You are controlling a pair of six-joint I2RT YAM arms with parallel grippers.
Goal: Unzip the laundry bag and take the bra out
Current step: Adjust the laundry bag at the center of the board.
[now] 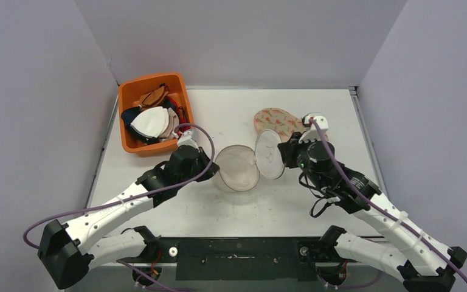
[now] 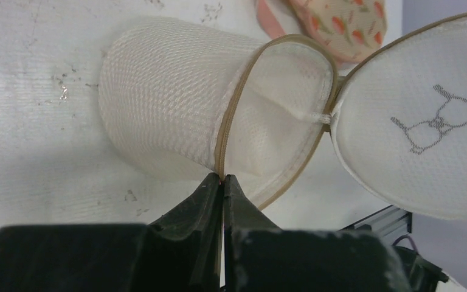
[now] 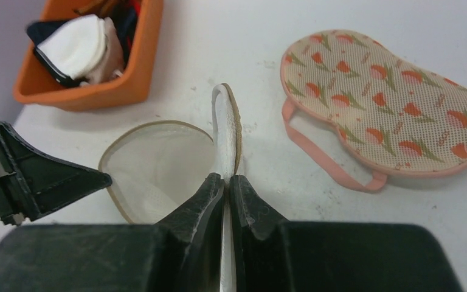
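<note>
The white mesh laundry bag point(image 1: 237, 170) lies unzipped mid-table, its round lid point(image 1: 269, 154) swung up to the right. My left gripper point(image 1: 211, 167) is shut on the tan zipper rim of the bag's bowl point(image 2: 164, 115), pinching it at the left edge point(image 2: 222, 178). My right gripper point(image 1: 283, 155) is shut on the lid's edge point(image 3: 226, 121), which stands upright between its fingers point(image 3: 227, 177). A two-lobed mesh pouch, cream with an orange floral print and a pink strap, lies flat on the table behind the bag, outside it point(image 3: 389, 103). The bowl's inside looks empty.
An orange bin point(image 1: 127, 143) with several garments stands at the back left, close behind the left arm. Grey walls enclose the table on the left, back and right. The lid carries a small bra outline drawing point(image 2: 438, 118).
</note>
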